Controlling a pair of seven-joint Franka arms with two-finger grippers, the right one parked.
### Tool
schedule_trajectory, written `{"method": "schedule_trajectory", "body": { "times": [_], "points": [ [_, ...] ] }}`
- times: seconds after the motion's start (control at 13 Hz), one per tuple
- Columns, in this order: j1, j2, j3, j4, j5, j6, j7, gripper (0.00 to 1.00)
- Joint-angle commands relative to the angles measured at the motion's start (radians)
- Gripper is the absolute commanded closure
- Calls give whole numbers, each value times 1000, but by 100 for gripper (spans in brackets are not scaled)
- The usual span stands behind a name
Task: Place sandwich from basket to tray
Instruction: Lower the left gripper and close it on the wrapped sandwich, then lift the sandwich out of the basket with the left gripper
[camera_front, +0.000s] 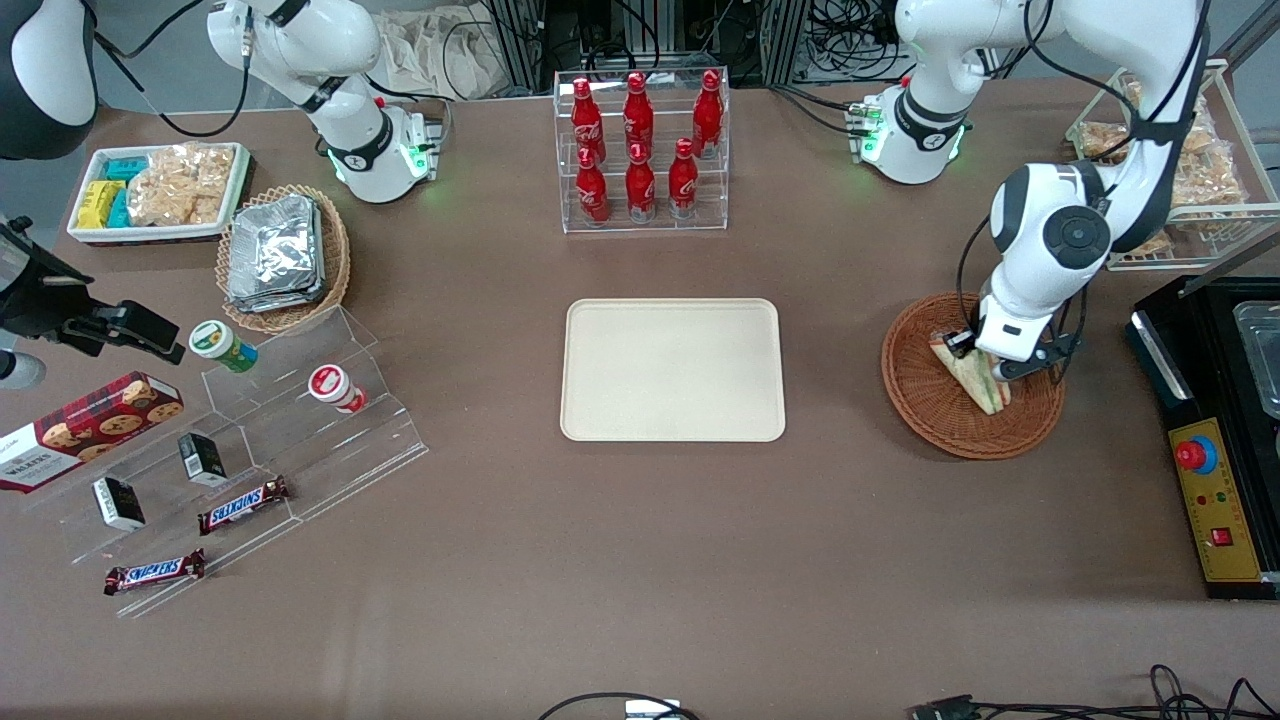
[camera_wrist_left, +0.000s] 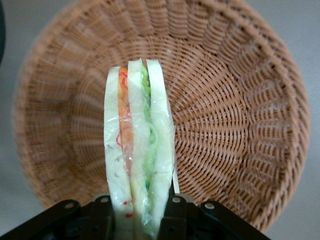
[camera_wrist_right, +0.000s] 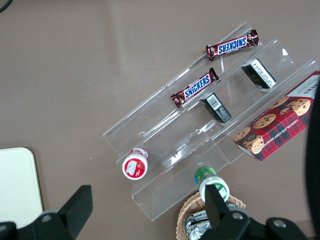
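The sandwich (camera_wrist_left: 139, 150) stands on edge in the basket (camera_wrist_left: 235, 125), its wrapped bread slices and its orange, red and green filling turned toward the wrist camera. The gripper (camera_wrist_left: 139, 212) is closed on it, one finger pressed against each outer slice at the end nearest the wrist, so the grasp looks made. In the front view the sandwich (camera_front: 972, 375) is over the basket (camera_front: 940, 420), under the wrist of the working arm; whether its lower end touches the weave or has lifted clear cannot be told. So the pickup is, by my reading, done or all but done, and everything after it is left: the lift out of the basket, the carry toward the middle of the table, and the release. The tray (camera_front: 672, 370) lies bare, well apart from the basket, in the middle of the table. A rack of red bottles (camera_front: 640, 130) stands farther from the front camera than the tray and out of the likely path.
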Motion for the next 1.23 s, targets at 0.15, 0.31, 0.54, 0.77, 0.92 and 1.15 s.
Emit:
{"method": "schedule_trajectory", "body": {
  "times": [0.15,0.31,0.54,0.77,0.92,1.15],
  "points": [
    [-26,-143,-8,368,-13,-582,90,100],
    [-54,-86,-51,656,-92,-862,101,100],
    [-49,38,-205,993,-99,-1048,57,100],
    [-43,84,-437,1030,-108,-1053,-141,100],
    [-42,157,-577,1024,-110,-1002,-259,100],
    [-45,217,-600,867,-110,-790,-302,99]
  ]
}}
